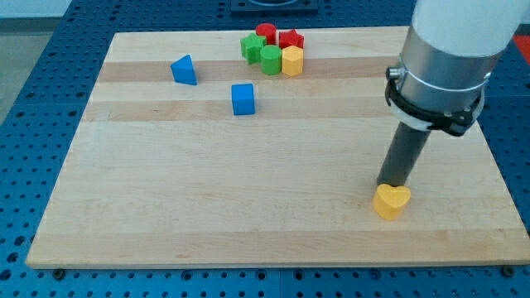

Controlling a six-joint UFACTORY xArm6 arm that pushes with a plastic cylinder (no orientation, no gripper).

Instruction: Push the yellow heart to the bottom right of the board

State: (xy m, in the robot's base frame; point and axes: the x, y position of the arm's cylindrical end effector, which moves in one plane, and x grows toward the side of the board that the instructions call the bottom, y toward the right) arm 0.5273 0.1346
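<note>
A: Pincer: none fitted, so nothing to call apart or together. Only my tip, planted at the yellow heart's upper edge, touching or nearly so.

B: Heart's position?

A: On the bench, right of centre, lower half, near the view's bottom edge but well short of the right-hand corner.

B: How to push it well?

A: Tip sits above the heart, so a straight push sends it off the bottom edge. Judgement: shift round to its upper-left, then drive diagonally down-right, slow, through its centre so it doesn't spin away.

B: Obstacles?

A: None close. Blue blocks and the red, green, yellow cluster lie well apart, near the top.
</note>
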